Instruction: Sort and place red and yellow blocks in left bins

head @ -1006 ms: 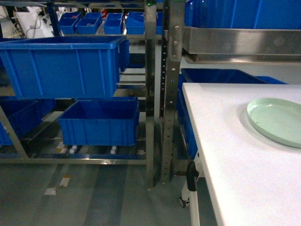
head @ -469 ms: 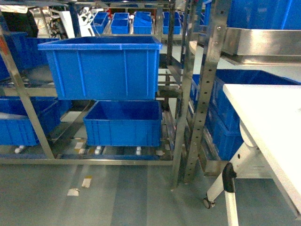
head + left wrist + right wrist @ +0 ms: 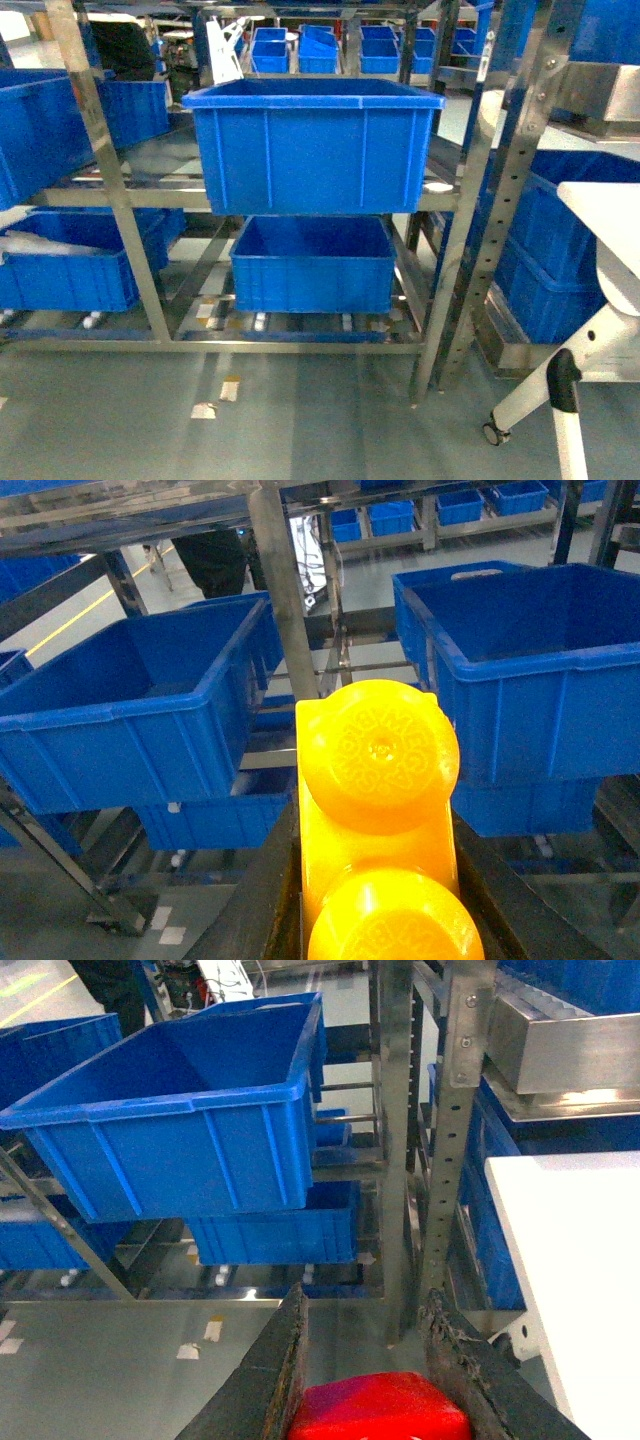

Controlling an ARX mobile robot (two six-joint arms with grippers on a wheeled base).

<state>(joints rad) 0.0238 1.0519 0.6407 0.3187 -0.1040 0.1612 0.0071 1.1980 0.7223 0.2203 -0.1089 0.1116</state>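
Left tool (image 3: pixel 375 900) pinches the yellow block (image 3: pixel 378 780), long axis pointing ahead. Right tool (image 3: pixel 375 1380) pinches the red block (image 3: pixel 380 1408), its lower part cut off. Both bins (image 3: pixel 315 145) lie ahead on the rack (image 3: pixel 110 190); neither tool shows in the head view.
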